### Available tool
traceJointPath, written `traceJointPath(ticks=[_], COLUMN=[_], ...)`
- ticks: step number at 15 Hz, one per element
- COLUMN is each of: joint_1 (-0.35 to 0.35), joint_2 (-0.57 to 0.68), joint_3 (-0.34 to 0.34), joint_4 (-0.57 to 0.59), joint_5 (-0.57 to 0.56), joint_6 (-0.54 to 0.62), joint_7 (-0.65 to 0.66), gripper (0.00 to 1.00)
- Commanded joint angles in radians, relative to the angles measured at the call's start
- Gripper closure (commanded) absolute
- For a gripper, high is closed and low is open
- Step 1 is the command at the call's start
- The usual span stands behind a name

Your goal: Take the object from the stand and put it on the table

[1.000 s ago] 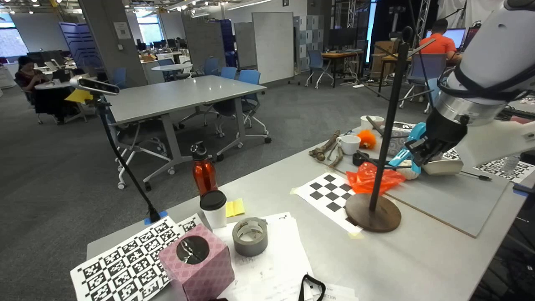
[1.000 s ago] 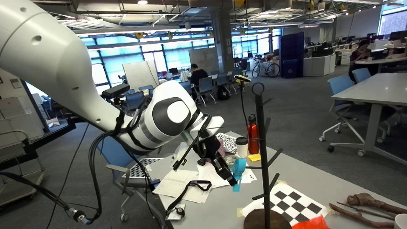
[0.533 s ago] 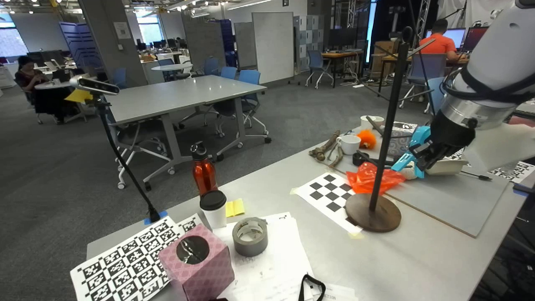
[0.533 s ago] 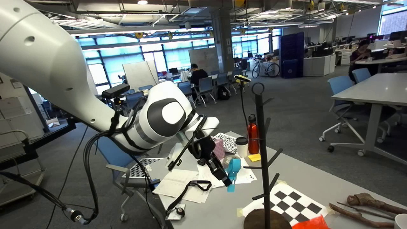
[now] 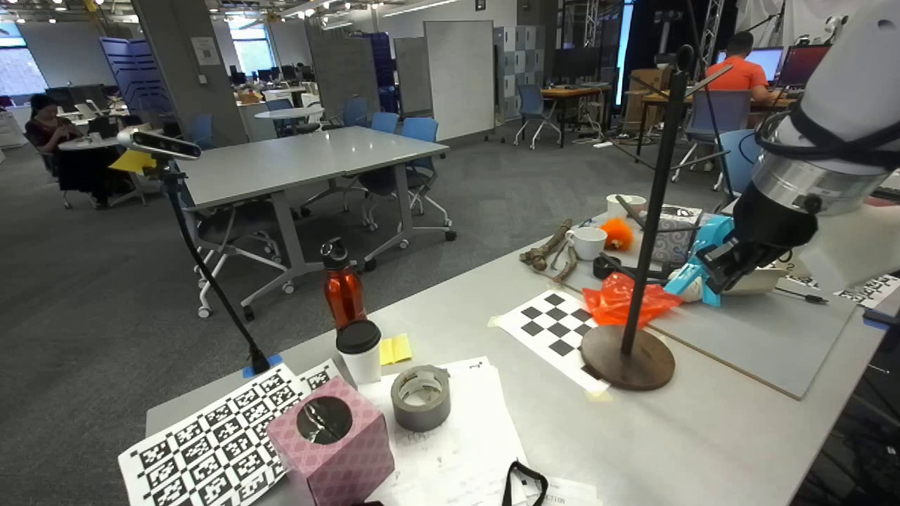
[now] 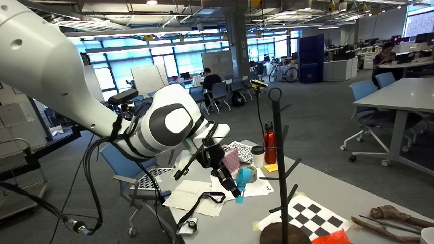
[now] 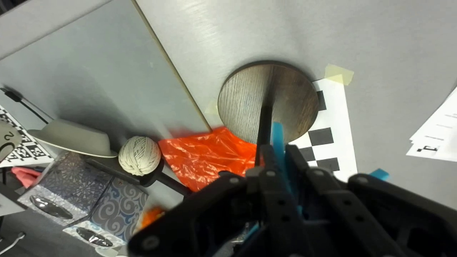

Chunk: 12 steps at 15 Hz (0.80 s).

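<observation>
The blue piece (image 5: 709, 237) is off the stand (image 6: 279, 152) and hangs in the air on the robot's side of it; both exterior views leave a gap between piece and pole (image 5: 653, 211). The hand (image 7: 281, 150) is closed as far as a narrow blue strip (image 7: 277, 137) allows, its fingers (image 7: 295, 157) pinching that strip.

The pinch looks like the weak point: thin, probably slick plastic may swivel there, so that the splayed legs (image 5: 682, 280) meet the desk (image 5: 654, 443) at a bad angle. Let go too high, the piece would likely bounce or topple. Should the arm (image 6: 67, 84) swing back towards the stand, a leg could hook one of the branches (image 6: 269, 178) and drag the tall thing over. And a descent just beside the stand's base (image 7: 246, 96) might end on the crumpled orange bag (image 5: 633, 301) or the checkerboard (image 5: 552, 327) instead of bare top.

The wrist view looks down on the stand's base and shows the strip between the fingers, a detail too small in both exterior views; but the hand covers the upper pole and most of the piece. An exterior view gives the piece's rounded loop (image 6: 244, 174) and the stand's top. The ball of twine (image 7: 140, 156), past the bag from the stand, is in full sight at the wrist, yet partly behind the blue piece in an exterior view.
</observation>
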Motion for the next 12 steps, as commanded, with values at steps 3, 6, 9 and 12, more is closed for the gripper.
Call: traceJointPath(ticks=[3,6,9,12], joint_1=[-0.002,0.003,0.001,-0.004], joint_2=[-0.018,-0.011,0.003,0.044], joint_3=[0.051,0.071,0.081,0.08], joint_4=[0.011,0.046,0.099,0.183], joint_5=[0.262,0.429,0.563,0.661], joint_6=[-0.056,-0.116,-0.21,-0.348], joint_7=[-0.194,-0.303,-0.395,-0.458], gripper=[0.97,0.97,0.97,0.97])
